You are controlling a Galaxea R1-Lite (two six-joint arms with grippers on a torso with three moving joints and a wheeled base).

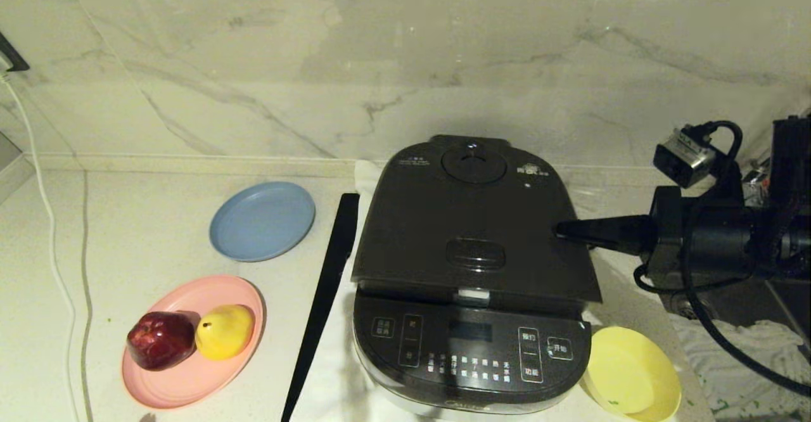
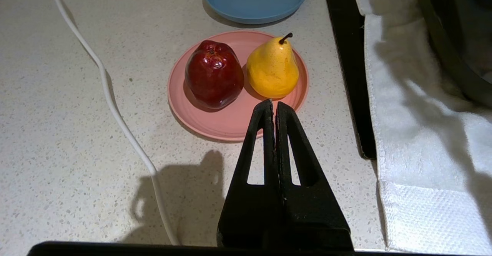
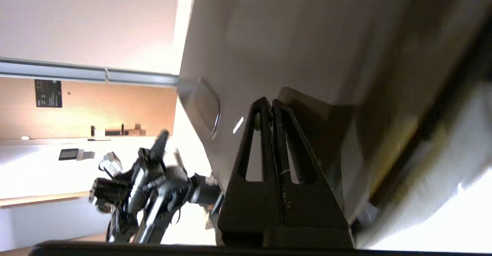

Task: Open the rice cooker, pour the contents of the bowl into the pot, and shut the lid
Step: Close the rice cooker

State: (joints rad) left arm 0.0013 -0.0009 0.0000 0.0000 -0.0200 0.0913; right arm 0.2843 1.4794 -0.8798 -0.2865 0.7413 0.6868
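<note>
On the cooker, the dark lid (image 1: 472, 225) sits slightly ajar.

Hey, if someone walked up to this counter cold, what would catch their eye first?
Probably the big dark rice cooker in the middle, its lid down or nearly so, with the right hand shut, its tip at the lid's right side. Next, the pink plate at front left holding a red apple and a yellow pear, and the yellow bowl by the cooker's right front corner.
</note>
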